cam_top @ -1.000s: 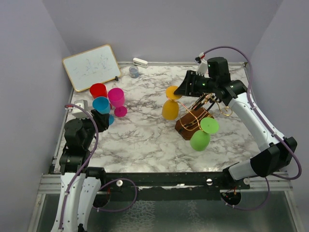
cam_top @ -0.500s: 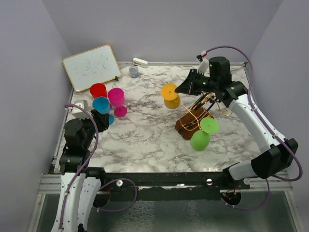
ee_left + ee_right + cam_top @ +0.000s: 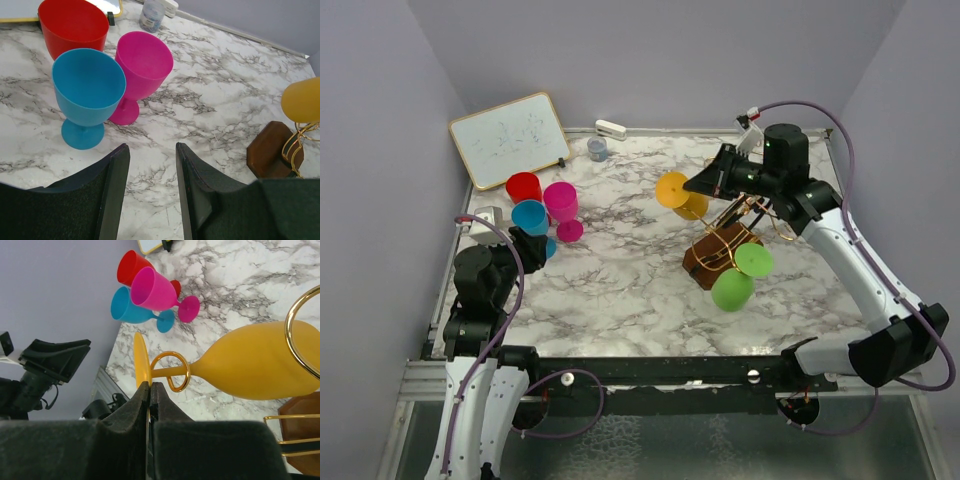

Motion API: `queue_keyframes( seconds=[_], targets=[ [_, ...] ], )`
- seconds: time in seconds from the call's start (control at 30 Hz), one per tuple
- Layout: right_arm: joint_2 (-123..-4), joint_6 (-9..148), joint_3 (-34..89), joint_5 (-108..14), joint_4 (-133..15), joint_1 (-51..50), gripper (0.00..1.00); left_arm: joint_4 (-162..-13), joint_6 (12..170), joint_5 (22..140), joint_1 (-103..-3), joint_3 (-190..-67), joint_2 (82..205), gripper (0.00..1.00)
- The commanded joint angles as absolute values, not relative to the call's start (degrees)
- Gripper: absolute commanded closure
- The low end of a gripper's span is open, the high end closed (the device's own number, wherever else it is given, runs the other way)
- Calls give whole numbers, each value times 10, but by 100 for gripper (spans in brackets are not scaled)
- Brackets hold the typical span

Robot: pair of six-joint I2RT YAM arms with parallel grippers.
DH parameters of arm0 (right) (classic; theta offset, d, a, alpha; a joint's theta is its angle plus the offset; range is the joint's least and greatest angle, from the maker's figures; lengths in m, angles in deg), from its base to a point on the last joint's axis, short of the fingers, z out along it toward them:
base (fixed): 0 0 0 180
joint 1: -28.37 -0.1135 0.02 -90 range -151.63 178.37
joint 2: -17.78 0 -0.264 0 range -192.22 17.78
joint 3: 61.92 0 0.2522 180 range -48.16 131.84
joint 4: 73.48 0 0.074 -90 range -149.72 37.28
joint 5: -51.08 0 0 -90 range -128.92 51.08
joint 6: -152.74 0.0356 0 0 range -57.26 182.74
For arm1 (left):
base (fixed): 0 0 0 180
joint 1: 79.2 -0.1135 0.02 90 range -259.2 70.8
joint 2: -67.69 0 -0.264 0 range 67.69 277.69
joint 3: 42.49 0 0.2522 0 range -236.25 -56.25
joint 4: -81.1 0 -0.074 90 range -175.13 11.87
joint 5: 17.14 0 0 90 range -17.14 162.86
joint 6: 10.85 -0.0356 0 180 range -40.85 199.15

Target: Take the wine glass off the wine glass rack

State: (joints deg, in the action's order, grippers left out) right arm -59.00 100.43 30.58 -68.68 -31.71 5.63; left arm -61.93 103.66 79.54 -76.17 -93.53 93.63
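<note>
In the overhead view, the yellow wine glass is seen at the far-left side of the wine glass rack, clear of the surface, with its foot disc turned leftward and its bowl toward the rack. The right tool is set against the foot from the right, and a green glass hangs at the rack's near side. The left tool is seen well apart at the near left, beside a cluster of coloured goblets, so the right arm is by far the nearer. In the left wrist view, that tool is spread with nothing between its fingers. In the right wrist view, the right tool is pressed together on the rim of the foot disc, pinching it; the stem is threaded through a copper loop, and the glass's long axis runs across the fingers, bowl to the right. The stem is judged not yet freed: it would have to be slipped out through the loop's open side, not pulled along its axis
</note>
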Motion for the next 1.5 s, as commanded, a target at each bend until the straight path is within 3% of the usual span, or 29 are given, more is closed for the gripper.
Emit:
queue_keyframes(
  seconds=[0.0,0.57,1.03,1.47],
  targets=[
    [-566,1059,279,-718,-400,63,99,-630,1038,800,-760,-931,935,56],
    [-597,1093,286,-773,-404,63,99,-630,1040,799,-758,-930,937,56],
    [-530,1064,296,-636,-309,68,99,-630,1040,800,-759,-929,939,56],
    [-541,1087,293,-601,-391,74,99,-631,1041,802,-758,-929,940,56]
  ],
)
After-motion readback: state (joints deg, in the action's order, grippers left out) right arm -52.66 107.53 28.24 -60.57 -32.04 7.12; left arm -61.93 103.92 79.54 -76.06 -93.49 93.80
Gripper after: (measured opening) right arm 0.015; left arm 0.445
